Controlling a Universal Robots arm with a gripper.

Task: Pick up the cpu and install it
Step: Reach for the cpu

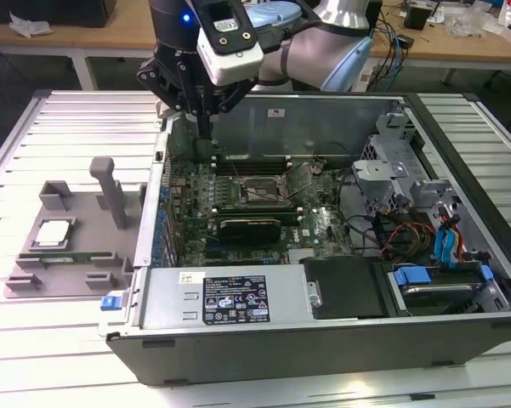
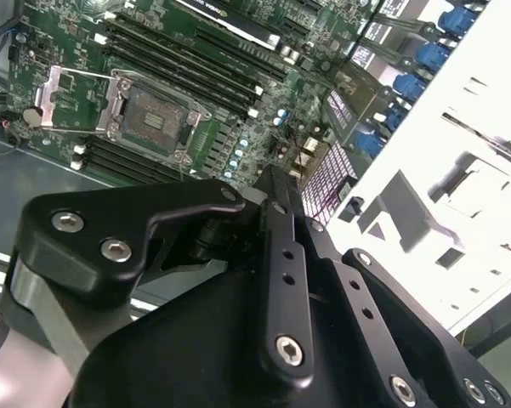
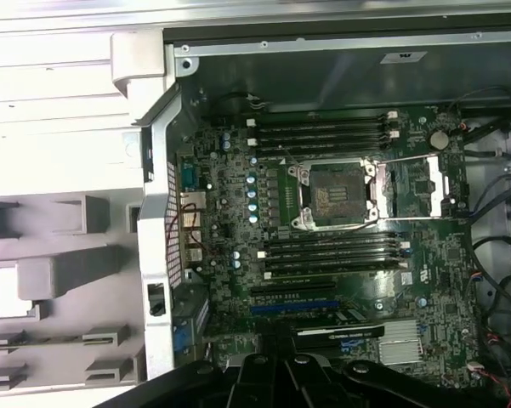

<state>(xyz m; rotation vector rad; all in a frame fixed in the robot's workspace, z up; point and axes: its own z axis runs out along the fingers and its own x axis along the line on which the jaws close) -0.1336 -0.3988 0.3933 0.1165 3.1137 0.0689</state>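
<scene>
While I watch from the console, the gripper (image 1: 206,129) hangs point-down over the open computer case (image 1: 340,344), above the motherboard (image 1: 195,183) near the case wall on the exterior view's left. Its jaws look drawn together and I see nothing gripped between them; in the second wrist view the gripper (image 2: 270,176) tapers to one narrow tip above the board. The cpu (image 1: 53,231) lies flat in a recess of the grey fixture (image 1: 85,259), outside the case on the slatted table (image 1: 34,127), well apart from the gripper. In the first wrist view I see the socket (image 3: 336,194) among the memory slots, with its metal frame (image 3: 429,183) folded back beside it.
</scene>
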